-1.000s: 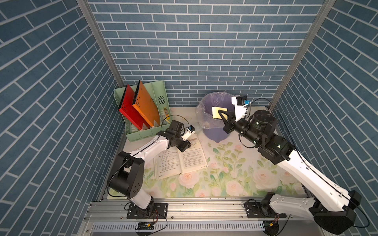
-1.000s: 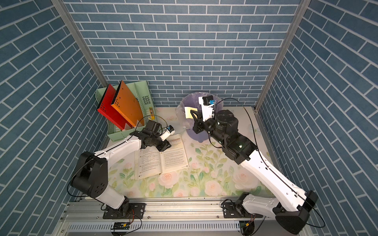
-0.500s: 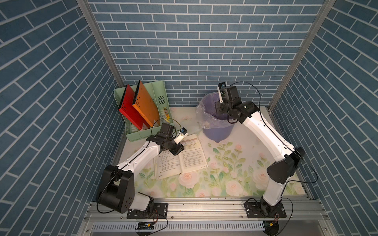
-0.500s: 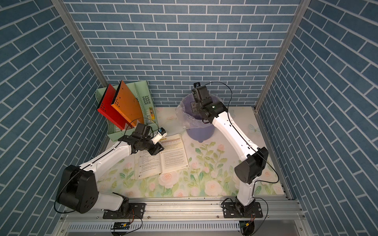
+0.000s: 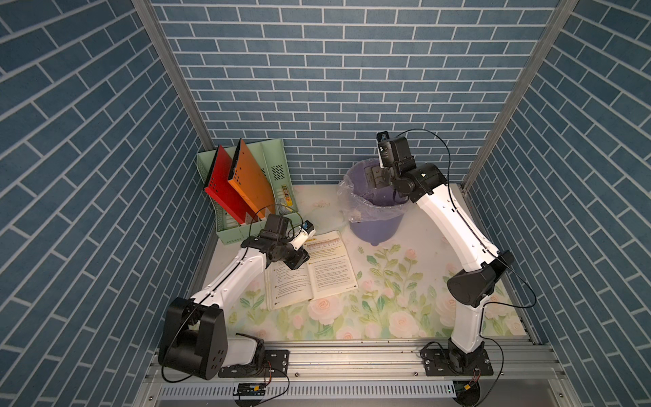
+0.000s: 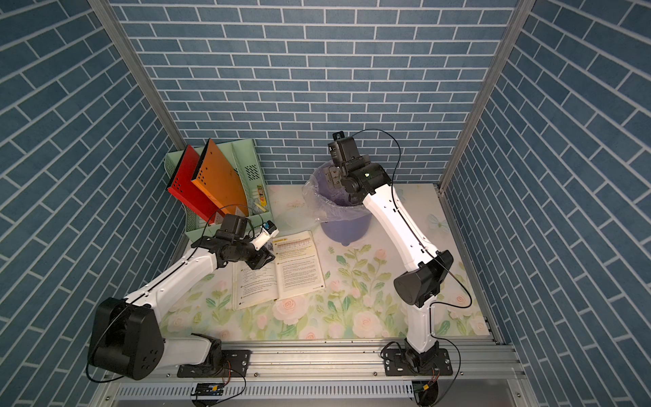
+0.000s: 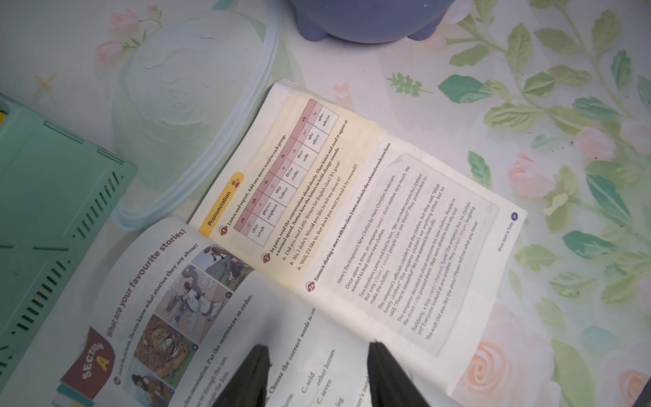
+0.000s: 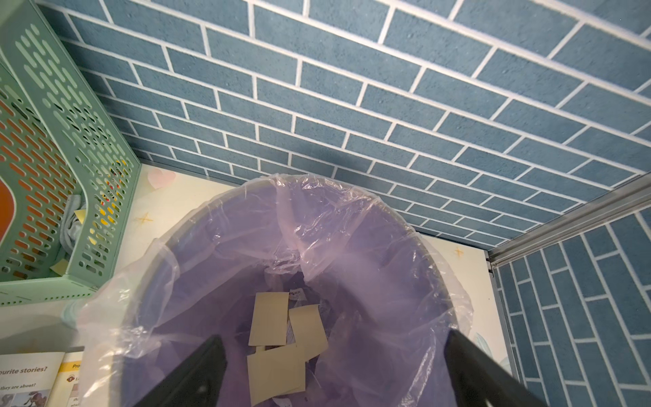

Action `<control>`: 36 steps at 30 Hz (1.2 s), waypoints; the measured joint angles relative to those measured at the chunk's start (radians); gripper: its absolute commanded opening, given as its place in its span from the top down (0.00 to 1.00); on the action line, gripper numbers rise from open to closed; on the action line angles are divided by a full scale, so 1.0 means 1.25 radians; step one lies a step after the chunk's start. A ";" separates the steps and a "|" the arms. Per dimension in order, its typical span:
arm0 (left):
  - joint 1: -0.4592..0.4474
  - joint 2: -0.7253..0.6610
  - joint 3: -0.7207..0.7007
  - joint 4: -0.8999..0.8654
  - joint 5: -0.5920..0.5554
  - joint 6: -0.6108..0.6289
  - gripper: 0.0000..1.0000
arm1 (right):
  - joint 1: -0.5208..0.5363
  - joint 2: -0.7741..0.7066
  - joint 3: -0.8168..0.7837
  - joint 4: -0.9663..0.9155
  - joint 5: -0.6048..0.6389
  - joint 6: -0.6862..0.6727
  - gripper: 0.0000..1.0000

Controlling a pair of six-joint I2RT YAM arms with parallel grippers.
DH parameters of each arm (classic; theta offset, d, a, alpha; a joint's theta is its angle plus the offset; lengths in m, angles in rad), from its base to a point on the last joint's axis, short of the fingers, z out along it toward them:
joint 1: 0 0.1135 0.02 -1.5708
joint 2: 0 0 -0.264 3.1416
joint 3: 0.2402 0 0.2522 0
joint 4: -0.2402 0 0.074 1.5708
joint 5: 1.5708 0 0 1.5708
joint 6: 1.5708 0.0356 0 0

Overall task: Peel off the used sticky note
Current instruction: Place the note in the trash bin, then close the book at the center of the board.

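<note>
Left fingers (image 7: 252,377) stand partly parted with nothing gripped between them, their dark tips over the open book (image 5: 327,271) near its fold; whether they press on the paper I cannot tell. Beyond that arm, in the far left corner of the surface (image 5: 387,282), a pale green file rack (image 5: 276,160) holds a red folder (image 5: 220,183) and an orange folder (image 5: 250,179), both tilted. The book lies flat and face up on the floral surface, left of the middle, its printed pages showing a "Pronunciation" heading and a block of story text. Just beside its far edge, between the rack and the bin, a translucent lid (image 7: 183,116) lies flat. Further right, near the far edge, stands a purple bin (image 5: 377,225) with a clear plastic liner (image 5: 347,197) folded out over its rim. Right fingers (image 8: 200,377) hang at the mouth of the bin, spread wide and released, with nothing between them. Below them, at the bottom of the liner, three pale yellow sticky notes (image 8: 269,319) lie loose and partly overlapping; which one is the used note I cannot tell
</note>
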 measured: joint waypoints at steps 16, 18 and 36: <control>0.028 0.009 -0.060 0.022 -0.070 0.038 0.50 | 0.264 -0.452 -0.659 0.201 -0.065 0.222 0.13; 0.038 0.009 -0.070 0.026 -0.085 0.046 0.50 | 0.281 -0.505 -0.793 0.264 -0.096 0.291 0.13; 0.081 0.009 -0.207 0.064 -0.211 0.099 0.52 | 0.218 -0.305 -1.243 0.868 -0.345 0.615 0.11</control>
